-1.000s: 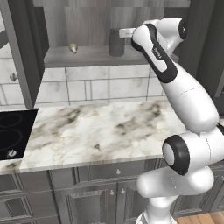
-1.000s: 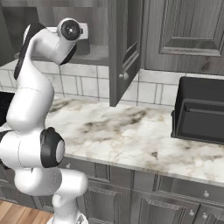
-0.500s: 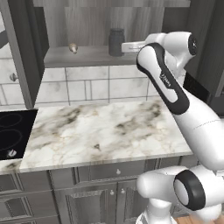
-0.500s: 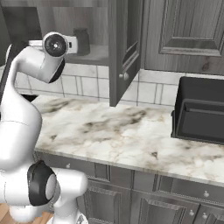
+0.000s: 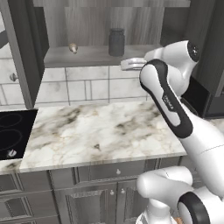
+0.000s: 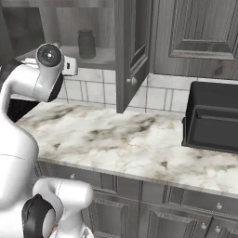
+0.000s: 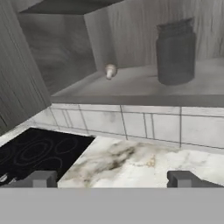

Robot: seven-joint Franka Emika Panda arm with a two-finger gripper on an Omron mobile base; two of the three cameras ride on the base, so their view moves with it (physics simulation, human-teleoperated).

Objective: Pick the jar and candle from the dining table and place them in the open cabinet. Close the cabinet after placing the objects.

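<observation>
The dark grey jar (image 5: 116,42) (image 6: 86,43) (image 7: 176,52) stands upright on the lower shelf (image 5: 87,56) (image 7: 144,85) of the open cabinet, its left door (image 5: 24,52) and right door (image 6: 135,46) swung out. My gripper (image 5: 126,64) (image 6: 70,66) (image 7: 113,179) hangs open and empty in front of the shelf edge, just below and right of the jar, apart from it. The hand view looks at the jar from in front of the shelf. The candle and the dining table are out of view.
A small beige round thing (image 5: 73,47) (image 7: 110,70) lies on the shelf left of the jar. Below lies a marble counter (image 5: 100,131) with a black cooktop (image 5: 11,135) (image 7: 39,151) at its left. A dark box-like appliance (image 6: 214,121) stands at the counter's right.
My hand has drawn back from the jar and sunk below the shelf edge, jaws still open. The jar stays where it stood on the shelf.
</observation>
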